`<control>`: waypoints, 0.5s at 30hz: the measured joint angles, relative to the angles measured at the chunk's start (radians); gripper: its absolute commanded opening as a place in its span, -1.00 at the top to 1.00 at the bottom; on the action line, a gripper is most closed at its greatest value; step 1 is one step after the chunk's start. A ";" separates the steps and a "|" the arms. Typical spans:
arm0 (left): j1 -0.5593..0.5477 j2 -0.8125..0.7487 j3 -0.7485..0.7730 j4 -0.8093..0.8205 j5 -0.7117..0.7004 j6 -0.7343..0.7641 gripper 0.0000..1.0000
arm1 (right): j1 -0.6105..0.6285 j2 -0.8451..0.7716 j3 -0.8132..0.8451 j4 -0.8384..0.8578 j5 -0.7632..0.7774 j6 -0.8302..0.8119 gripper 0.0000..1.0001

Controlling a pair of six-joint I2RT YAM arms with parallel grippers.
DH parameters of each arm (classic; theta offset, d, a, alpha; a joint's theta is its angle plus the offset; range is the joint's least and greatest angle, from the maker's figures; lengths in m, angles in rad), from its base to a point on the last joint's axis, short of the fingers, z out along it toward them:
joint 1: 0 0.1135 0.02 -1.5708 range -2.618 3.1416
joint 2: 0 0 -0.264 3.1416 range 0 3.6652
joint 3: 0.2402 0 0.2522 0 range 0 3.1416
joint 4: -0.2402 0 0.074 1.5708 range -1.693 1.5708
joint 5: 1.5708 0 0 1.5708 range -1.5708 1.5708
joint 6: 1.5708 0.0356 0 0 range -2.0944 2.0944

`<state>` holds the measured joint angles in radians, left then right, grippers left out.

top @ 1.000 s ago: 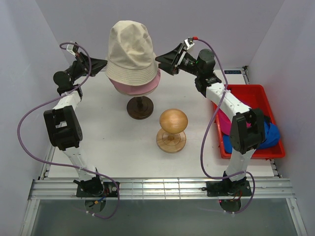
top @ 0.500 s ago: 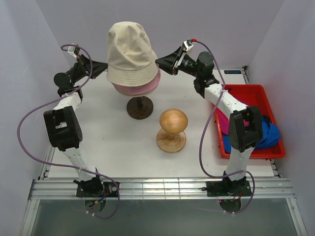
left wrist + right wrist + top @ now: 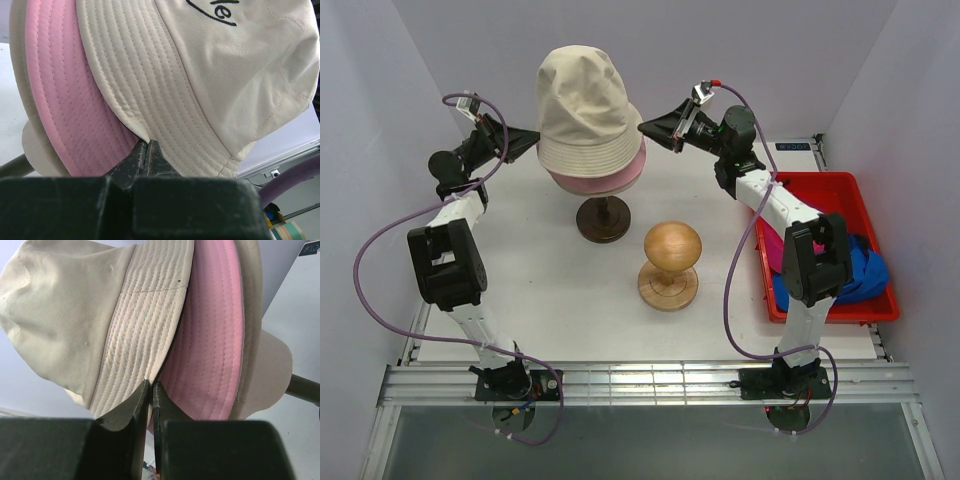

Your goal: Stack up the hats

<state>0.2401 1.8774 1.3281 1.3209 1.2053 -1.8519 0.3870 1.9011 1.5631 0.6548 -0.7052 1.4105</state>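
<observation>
The beige bucket hat (image 3: pixel 585 100) sits over the light pink bucket hat (image 3: pixel 607 180), both on a dark brown stand (image 3: pixel 604 219). My left gripper (image 3: pixel 534 140) is at the beige brim's left edge and my right gripper (image 3: pixel 642 127) at its right edge. In the left wrist view the left gripper (image 3: pixel 147 144) is shut on the beige brim (image 3: pixel 150 90), next to the pink brim (image 3: pixel 65 100). In the right wrist view the right gripper (image 3: pixel 151 384) is shut on the beige brim's edge (image 3: pixel 135 335), beside the pink brim (image 3: pixel 215 340). A magenta cap (image 3: pixel 772 250) and a blue cap (image 3: pixel 868 272) lie in the bin.
A red bin (image 3: pixel 830 181) stands at the right edge of the table, partly behind the right arm. A light wooden head form on a round base (image 3: pixel 671 252) stands in front of the hat stand. White walls close in the left, back and right.
My right gripper has gone from open to shut on the beige brim's right edge. The left gripper stays shut on the left edge, and the beige hat has barely shifted.
</observation>
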 measured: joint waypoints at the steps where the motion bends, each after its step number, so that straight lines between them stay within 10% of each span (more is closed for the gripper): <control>1: 0.000 -0.002 -0.003 0.000 -0.002 0.004 1.00 | -0.003 0.000 0.000 0.001 -0.003 0.000 0.80; 15: 0.006 -0.004 -0.013 0.001 -0.027 0.028 1.00 | -0.027 0.000 0.001 -0.031 -0.030 -0.066 0.84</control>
<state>0.2459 1.8736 1.3151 1.3220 1.1778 -1.8240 0.3603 1.9011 1.5639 0.6243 -0.7349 1.3441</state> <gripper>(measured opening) 0.012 0.088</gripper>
